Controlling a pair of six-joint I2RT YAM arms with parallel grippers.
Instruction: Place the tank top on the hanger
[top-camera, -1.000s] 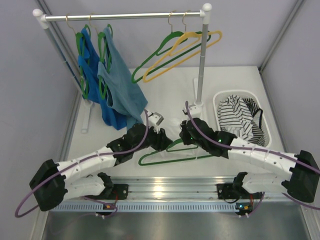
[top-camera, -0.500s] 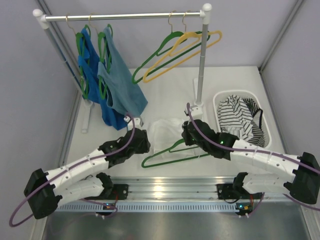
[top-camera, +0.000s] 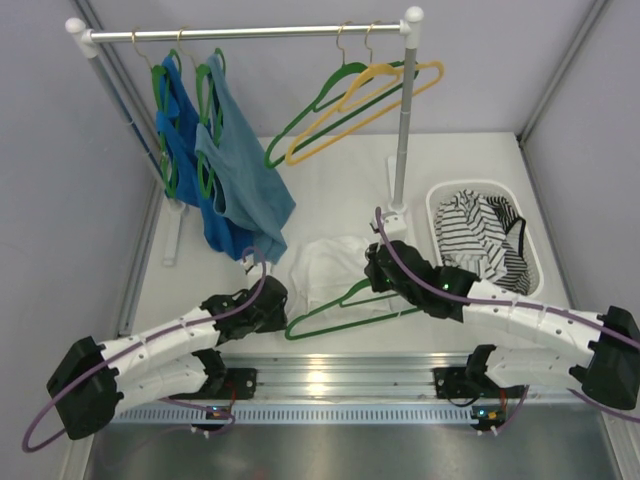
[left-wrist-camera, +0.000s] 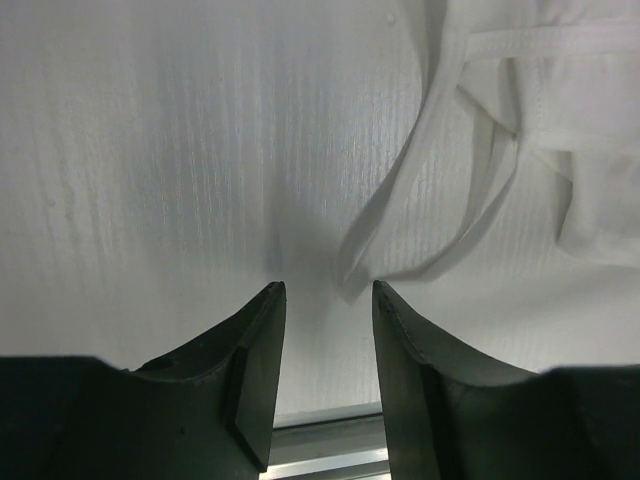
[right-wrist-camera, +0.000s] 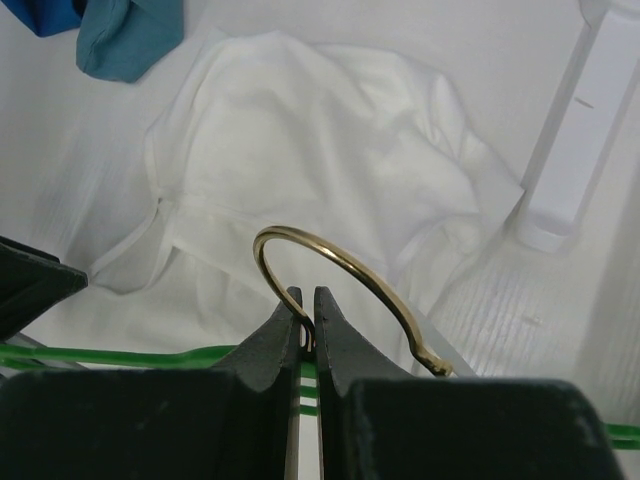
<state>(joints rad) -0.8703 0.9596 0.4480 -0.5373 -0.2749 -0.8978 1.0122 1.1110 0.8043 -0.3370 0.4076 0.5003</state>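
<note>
Pinching the hanger (right-wrist-camera: 120, 352) by its hook in the shut right gripper (right-wrist-camera: 308, 310), tank top (right-wrist-camera: 320, 150) heaped at twelve o'clock, and steering the parted, empty left gripper (left-wrist-camera: 326, 290) toward the strap (left-wrist-camera: 385, 205) at one o'clock, taking one layer only.

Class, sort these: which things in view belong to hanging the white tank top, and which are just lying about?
Job: tank top, held green hanger, right gripper, left gripper.
Lying about: blue tops, spare hangers, clothes rail, basket, striped garment.

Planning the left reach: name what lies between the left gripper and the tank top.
Left wrist view: only bare table between the left gripper and the tank top, whose strap ends just ahead of it.
</note>
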